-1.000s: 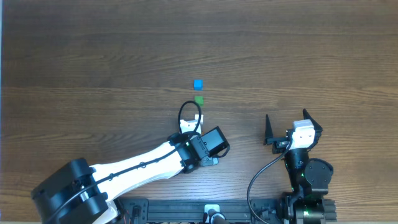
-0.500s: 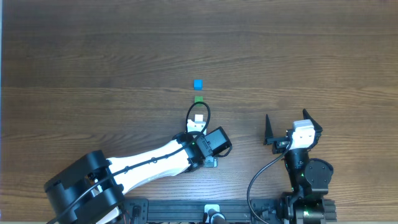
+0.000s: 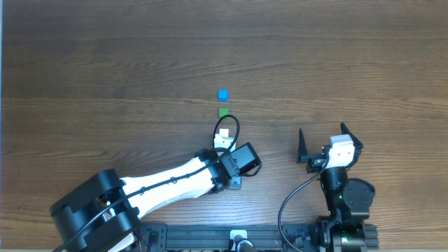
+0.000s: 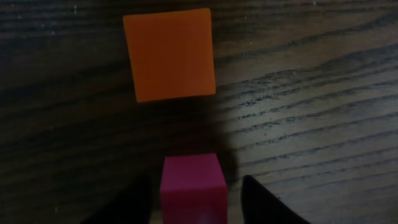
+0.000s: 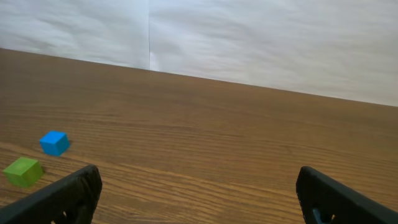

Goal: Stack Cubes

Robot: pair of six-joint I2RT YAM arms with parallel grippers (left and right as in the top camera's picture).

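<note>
Magenta cube (image 4: 193, 182) between the closing jaws of my left pincer (image 4: 196, 190), near orange cube (image 4: 169, 54), my right pincer (image 5: 196, 183) released, well apart from it.

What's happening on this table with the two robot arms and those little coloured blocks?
The left arm is bent low over the middle of the table, with the left gripper right at a magenta cube. An orange cube lies on the wood just beyond it. Whether the magenta one is actually gripped is unclear. A green cube and a blue cube lie apart farther out. The right gripper sits open and holds nothing. No cubes are stacked yet.
</note>
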